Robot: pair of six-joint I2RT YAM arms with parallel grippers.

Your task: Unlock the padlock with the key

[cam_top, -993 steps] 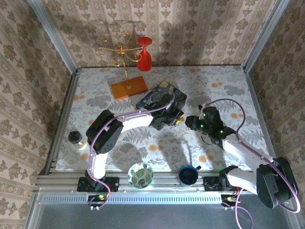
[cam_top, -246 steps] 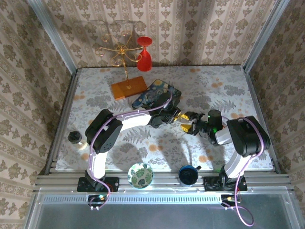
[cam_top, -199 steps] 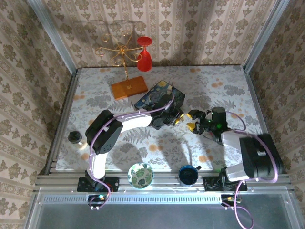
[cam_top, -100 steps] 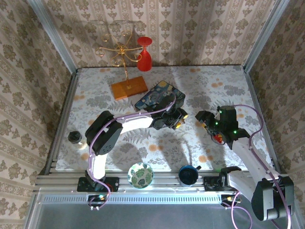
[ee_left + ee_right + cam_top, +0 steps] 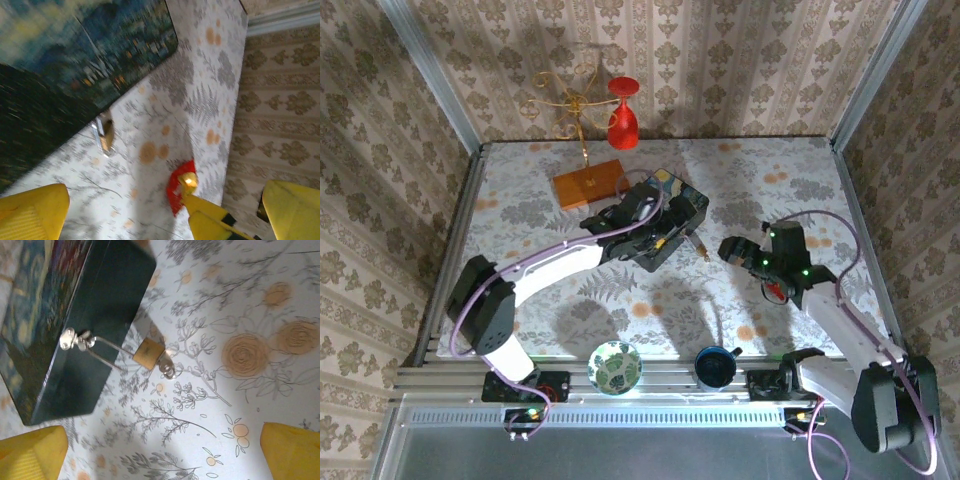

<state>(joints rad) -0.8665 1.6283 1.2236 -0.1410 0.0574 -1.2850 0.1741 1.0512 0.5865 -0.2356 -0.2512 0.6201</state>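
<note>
No text, label, brand, number or sign is showing legibly in any view. In the right wrist view, the padlock (image 5: 148, 353) is lying close to the centre, and its brassy face is coming through too blurred to tell any marking. The painted blue box (image 5: 75, 300) at ten o'clock is carrying a painted scene, with no lettering that can be made out.

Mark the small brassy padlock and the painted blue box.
small brassy padlock (image 5: 148, 354), right wrist view, on its body.
painted blue box (image 5: 107, 290), right wrist view, on its dark side wall.
</note>
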